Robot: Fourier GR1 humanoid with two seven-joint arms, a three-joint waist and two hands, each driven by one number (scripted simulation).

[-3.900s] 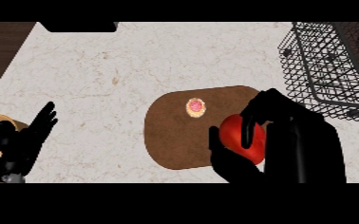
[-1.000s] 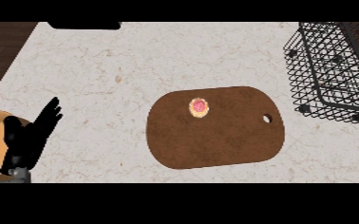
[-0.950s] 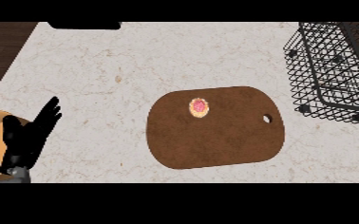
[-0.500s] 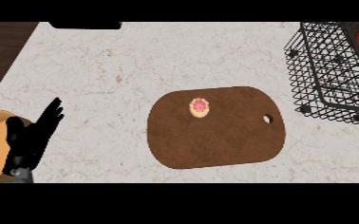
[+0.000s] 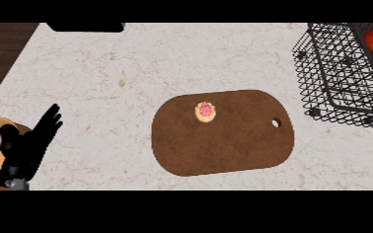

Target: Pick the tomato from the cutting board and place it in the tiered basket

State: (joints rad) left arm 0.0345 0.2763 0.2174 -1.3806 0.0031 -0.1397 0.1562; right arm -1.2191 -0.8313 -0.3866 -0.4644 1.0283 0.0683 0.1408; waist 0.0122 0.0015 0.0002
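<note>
- Left hand [image 5: 29,145] rests at the lower left edge, fingers straight and apart, holding nothing.
- Cutting board [image 5: 226,143] lies on the bench [image 5: 146,69], carrying a small pastry [image 5: 206,111].
- Tiered basket [image 5: 335,74] stands at right, something red [image 5: 362,29] inside.

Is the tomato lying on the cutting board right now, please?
No, the cutting board carries only a small pink-topped pastry; no tomato lies on it.

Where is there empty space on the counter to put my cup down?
The widest bare stretch of counter lies above the cutting board, left of the wire basket. More room sits between the board and the left hand. The board is bare except for a small pastry. The right edge is crowded by the basket.
</note>
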